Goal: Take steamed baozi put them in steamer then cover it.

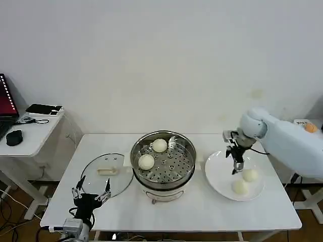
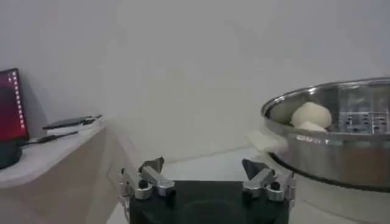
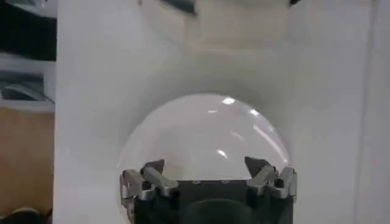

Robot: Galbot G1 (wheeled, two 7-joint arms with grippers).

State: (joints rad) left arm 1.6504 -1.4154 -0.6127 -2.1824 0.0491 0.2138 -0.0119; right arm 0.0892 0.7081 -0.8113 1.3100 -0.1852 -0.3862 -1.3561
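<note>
At the near left corner of the tabletop point(image 1: 202, 212) the left pincer point(image 1: 91, 194) waits with its fingers spread wide and empty, just in front of the cover point(image 1: 103, 174), which lies flat beside the steamer point(image 1: 163, 160). Two steamed baozi point(image 1: 153, 154) already sit on the perforated tray. Farther right, the right pincer point(image 1: 237, 164) hangs above the plate point(image 1: 217, 176), its jaws wide and holding nothing, beside the two remaining buns point(image 1: 246, 181). The step in hand looks like picking the third bun: centre the fingers over the nearer one, descend straight, close gently so the soft dough is not dented, and avoid nudging its neighbour.
</note>
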